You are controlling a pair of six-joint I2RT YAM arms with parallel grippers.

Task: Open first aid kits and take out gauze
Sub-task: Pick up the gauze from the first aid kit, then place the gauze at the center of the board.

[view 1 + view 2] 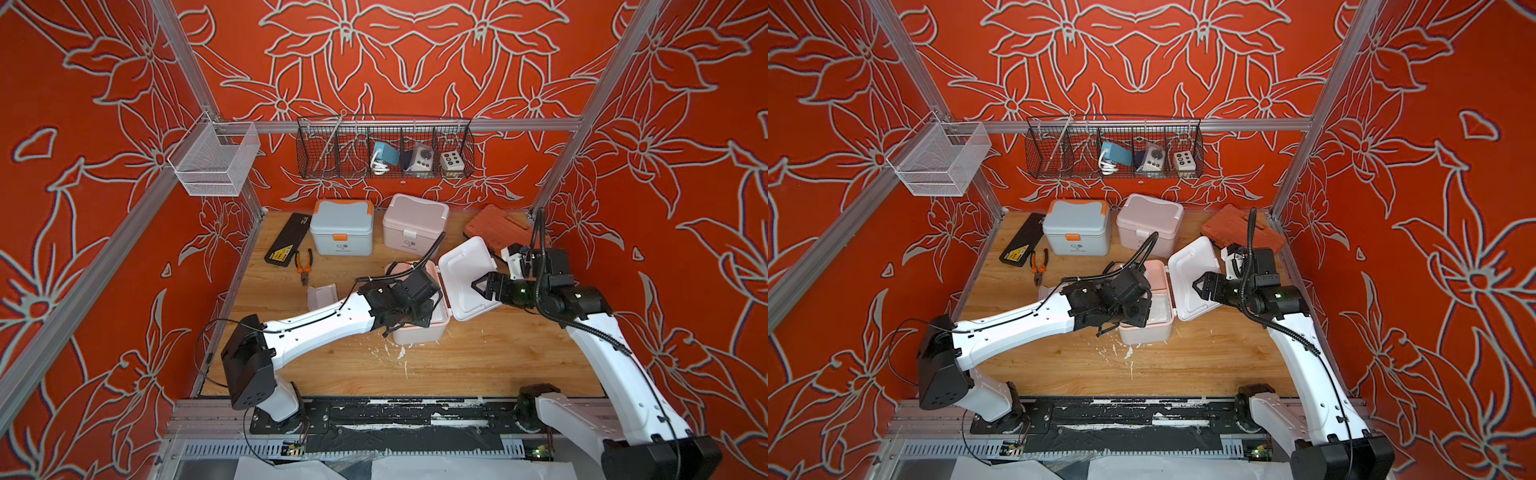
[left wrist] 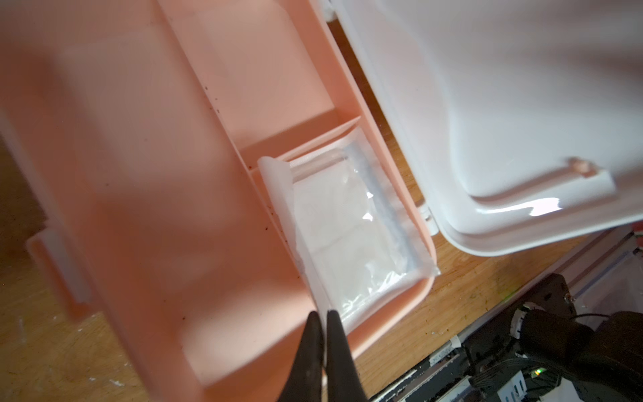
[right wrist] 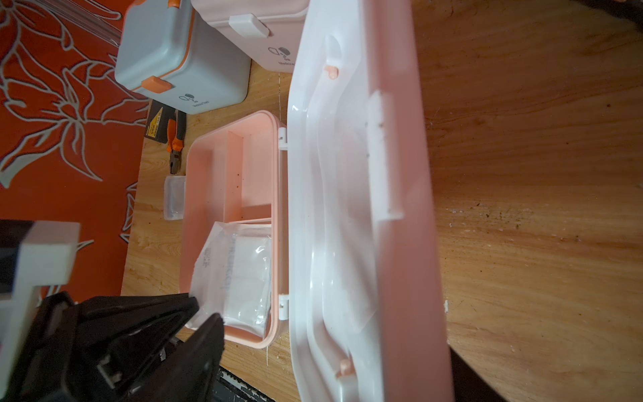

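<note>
lab booth: aluminium frame [image 1: 519, 124], printed walls [image 1: 415, 54]

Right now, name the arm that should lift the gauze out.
Left: the left gripper pinches the gauze packet inside the open kit; the right gripper sits open at the lid.

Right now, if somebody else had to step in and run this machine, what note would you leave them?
Left gripper: shut, seemingly pinching the edge of the gauze packet, which lies inside the white-and-peach kit.
Right gripper: open, at the flipped-back lid; whether it touches is unclear.
Done: white-and-peach kit opened.
Left: lift that gauze packet out, then open the blue-grey kit and the pink kit, both closed at the back of the table.
</note>
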